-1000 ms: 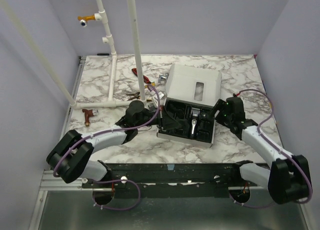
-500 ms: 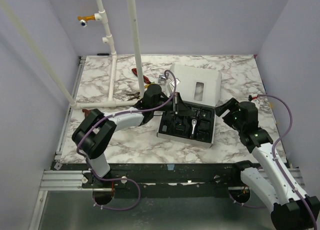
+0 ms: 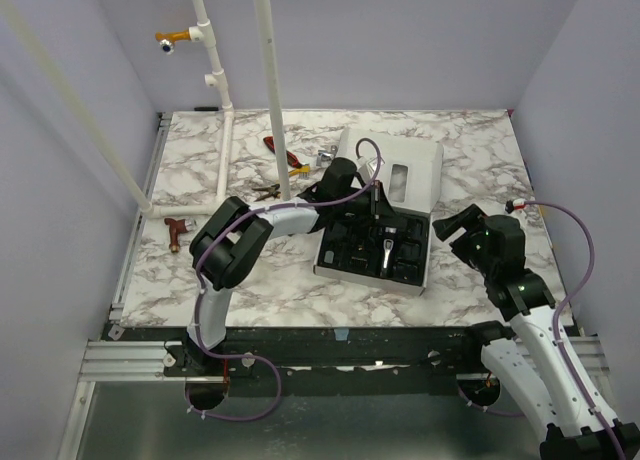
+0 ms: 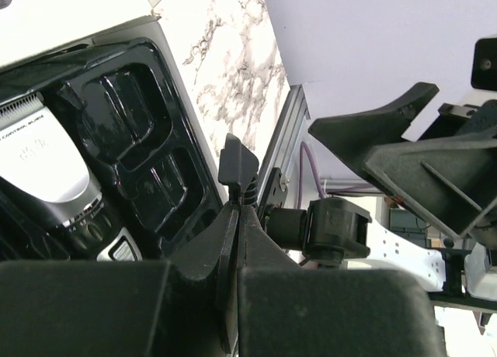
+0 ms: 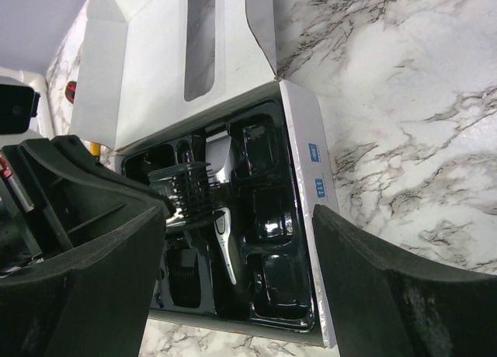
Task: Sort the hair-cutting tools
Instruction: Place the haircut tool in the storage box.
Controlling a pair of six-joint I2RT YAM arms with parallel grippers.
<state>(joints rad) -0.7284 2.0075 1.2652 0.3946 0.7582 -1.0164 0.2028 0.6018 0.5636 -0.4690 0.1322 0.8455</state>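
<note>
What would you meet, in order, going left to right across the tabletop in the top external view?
Reddish-brown T-shaped piece → red-handled tool → open white clipper box → right gripper.

The table [image 3: 300, 290] is white marble veined in grey-black. At the frame's centre, a white box [image 3: 425, 165] holds a glossy black tray [image 3: 345, 250]. The clipper [image 4: 54, 167] has a silver-grey head and a black lower body. The comb guard [image 5: 185, 188] is black. Towards the upper left is a red-handled tool [image 3: 282, 152], and at far left a reddish-brown T-shaped piece [image 3: 176, 228]. The cables [image 3: 556, 209] are purple, the pipes [image 3: 268, 80] white, and the walls [image 3: 400, 40] pale lavender.
</note>
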